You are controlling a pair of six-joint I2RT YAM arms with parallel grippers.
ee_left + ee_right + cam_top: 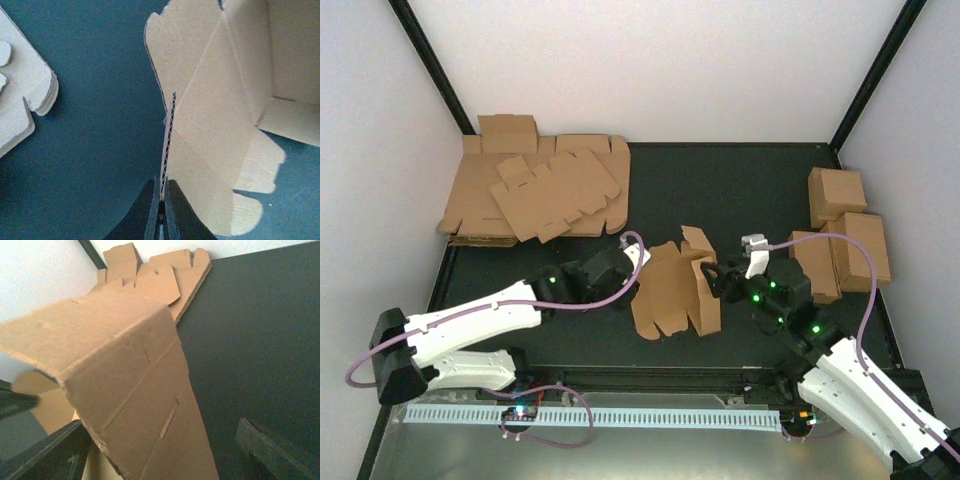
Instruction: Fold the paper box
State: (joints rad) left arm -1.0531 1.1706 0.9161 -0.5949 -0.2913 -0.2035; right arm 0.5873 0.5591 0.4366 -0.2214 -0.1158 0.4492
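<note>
**Plain brown die-cut cardboard paper box (670, 290), partly raised, in the middle of the black counter (740, 190)**

Folding looks early. One long panel is creased up into a wall and an end flap is turned in, but most of the sheet lies flat and no tab looks tucked, so the other walls, the ends and the lid are probably left to do. The left end effector (161, 200) is pinched shut on the box's thin left edge. The right end effector (160, 425) stands wide open astride the raised right panel, not clamping it. A heap of flat brown cardboard blanks (535, 190) lies at the far left corner and closed brown cardboard boxes (850, 230) stand by the right edge. Both are well apart from the work, so nothing seems to block it.
</note>
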